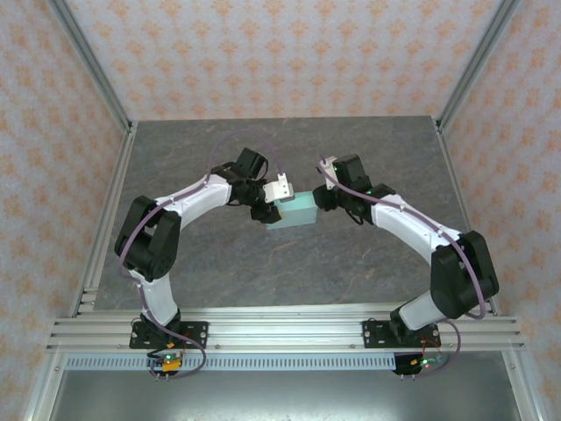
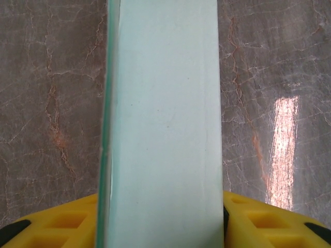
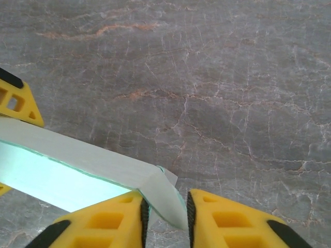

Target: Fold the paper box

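In the left wrist view the left gripper [image 2: 161, 195] has its two yellow fingers [image 2: 51, 227] closed against the long sides of the paper box [image 2: 165, 113]. One finger touches each edge, and the pale mint card runs straight out from between them, away from the camera. Along the box's left edge a darker green fold line shows where one panel meets the next

In the right wrist view the right gripper [image 3: 165, 199] holds its fingers [image 3: 232, 222] close together. The folded end flap of the box sits in the narrow gap between them and touches the inner face of the right-hand finger. Whether the pair actually presses the flap cannot be told. From that flap the box stretches off to the left, its grey-shaded upper panel above a brightly lit mint face, and a yellow finger of the left gripper [image 3: 15, 101] rests against its upper edge

From above, the two grippers meet end to end over the middle of the grey marbled table [image 1: 219, 263], the left gripper [image 1: 267, 206] at the box's left end and the right gripper [image 1: 323, 200] at its right end, with the box [image 1: 294, 213] spanning between them
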Action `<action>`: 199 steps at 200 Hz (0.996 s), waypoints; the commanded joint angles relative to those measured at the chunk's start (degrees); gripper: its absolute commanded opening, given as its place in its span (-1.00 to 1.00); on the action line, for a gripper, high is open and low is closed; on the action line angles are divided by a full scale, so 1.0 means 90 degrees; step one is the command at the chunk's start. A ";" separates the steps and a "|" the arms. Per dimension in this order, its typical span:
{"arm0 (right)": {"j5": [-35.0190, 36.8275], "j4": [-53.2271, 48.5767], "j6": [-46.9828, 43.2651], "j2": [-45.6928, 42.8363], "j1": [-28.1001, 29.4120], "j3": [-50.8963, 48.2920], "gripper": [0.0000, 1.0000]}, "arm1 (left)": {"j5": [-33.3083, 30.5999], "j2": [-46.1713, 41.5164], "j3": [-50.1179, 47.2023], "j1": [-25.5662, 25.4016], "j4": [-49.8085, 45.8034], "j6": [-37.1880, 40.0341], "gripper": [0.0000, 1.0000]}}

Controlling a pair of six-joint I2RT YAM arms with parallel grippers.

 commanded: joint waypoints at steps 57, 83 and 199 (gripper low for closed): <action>-0.0124 -0.0113 0.0583 0.0265 0.0045 0.0497 -0.76 | 0.0042 -0.0166 -0.0118 0.0035 0.0408 -0.0240 0.01; -0.0003 -0.0225 0.1288 0.0247 0.0177 0.0545 -0.78 | 0.0042 -0.0177 -0.0124 0.0036 0.0618 -0.0479 0.03; 0.0381 -0.0517 0.2534 0.0572 0.0415 0.0731 -0.82 | -0.0030 -0.0040 -0.0200 0.0040 0.0891 -0.0638 0.03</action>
